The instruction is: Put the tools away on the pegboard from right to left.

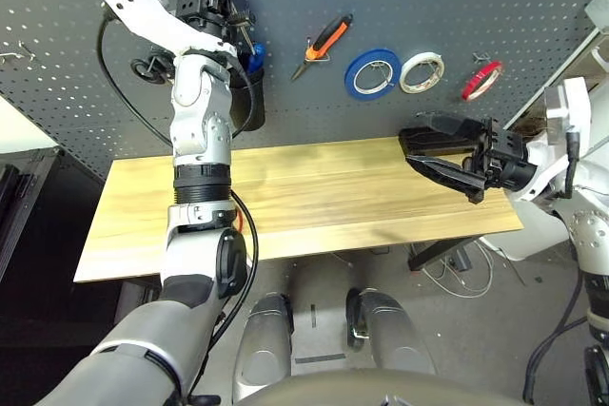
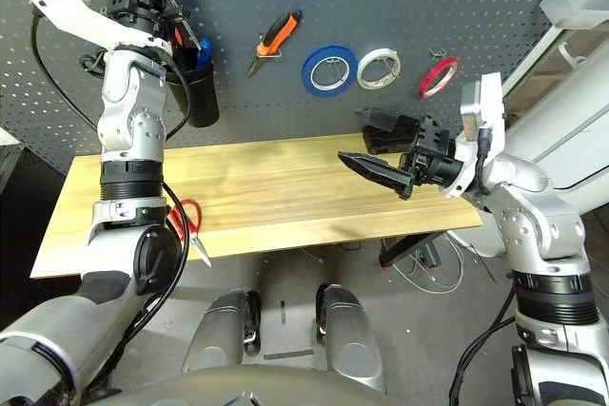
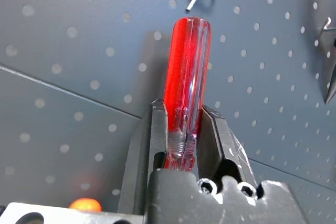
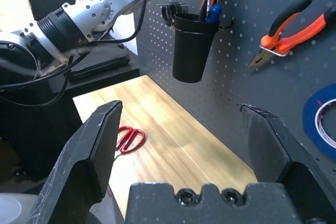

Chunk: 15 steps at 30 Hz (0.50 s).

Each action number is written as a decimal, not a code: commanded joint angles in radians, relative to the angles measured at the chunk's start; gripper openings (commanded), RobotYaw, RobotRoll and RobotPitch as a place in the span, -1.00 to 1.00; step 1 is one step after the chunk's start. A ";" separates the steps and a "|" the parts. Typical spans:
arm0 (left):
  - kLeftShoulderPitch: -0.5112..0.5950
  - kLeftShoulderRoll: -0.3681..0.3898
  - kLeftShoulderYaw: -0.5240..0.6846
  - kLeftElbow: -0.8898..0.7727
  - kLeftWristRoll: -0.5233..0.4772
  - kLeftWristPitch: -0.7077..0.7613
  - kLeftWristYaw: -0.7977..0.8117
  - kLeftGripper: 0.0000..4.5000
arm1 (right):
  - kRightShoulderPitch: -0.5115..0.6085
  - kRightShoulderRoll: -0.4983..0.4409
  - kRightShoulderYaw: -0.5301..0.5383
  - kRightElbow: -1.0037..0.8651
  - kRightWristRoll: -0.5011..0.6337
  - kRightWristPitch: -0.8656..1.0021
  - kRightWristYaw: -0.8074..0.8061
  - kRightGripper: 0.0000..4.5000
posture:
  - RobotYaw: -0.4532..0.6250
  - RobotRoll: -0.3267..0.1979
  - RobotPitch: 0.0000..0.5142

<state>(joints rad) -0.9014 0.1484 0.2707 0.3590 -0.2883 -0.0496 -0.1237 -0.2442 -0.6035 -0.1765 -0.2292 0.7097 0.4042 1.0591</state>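
Nearest, the red-handled scissors (image 2: 187, 222) lie at the front left edge of the pale wooden table (image 1: 314, 197), and over its right end the right gripper (image 1: 447, 161) hangs released, jaws spread wide with nothing between them. Farther back, the left gripper (image 3: 185, 129) is clenched on the slim, translucent red-handled screwdriver (image 3: 186, 85), raised over the black cup (image 4: 191, 45) on the dark grey perforated pegboard (image 1: 428, 7), where the orange-and-black-handled pliers (image 1: 324, 45) and thin red tape ring (image 1: 481, 80) hang.

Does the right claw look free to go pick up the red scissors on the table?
Probably yes: the right claw is open and empty, and the scissors lie uncovered on the table, though near the left arm.
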 commanded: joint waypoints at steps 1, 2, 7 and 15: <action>0.012 0.014 -0.007 0.010 0.014 -0.025 -0.004 -0.61 | 0.005 -0.007 -0.007 -0.009 0.010 0.007 -0.005 1.00 | -0.35 0.25 -0.68; 0.014 0.018 -0.008 0.009 0.017 -0.027 -0.003 -0.61 | 0.002 -0.006 -0.005 -0.006 0.009 0.006 -0.005 1.00 | -0.34 0.25 -0.68; 0.033 0.034 -0.022 -0.001 0.028 -0.018 -0.013 -0.61 | -0.015 0.002 0.010 0.008 0.006 0.003 -0.002 1.00 | -0.31 0.25 -0.68; 0.160 0.131 -0.077 -0.135 0.070 0.063 -0.075 0.70 | -0.032 0.010 0.025 0.029 0.000 0.001 0.010 1.00 | -0.25 0.25 -0.66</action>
<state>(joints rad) -0.7660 0.2625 0.2031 0.2708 -0.2289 -0.0210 -0.1760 -0.2714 -0.5924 -0.1596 -0.2115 0.7110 0.4044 1.0619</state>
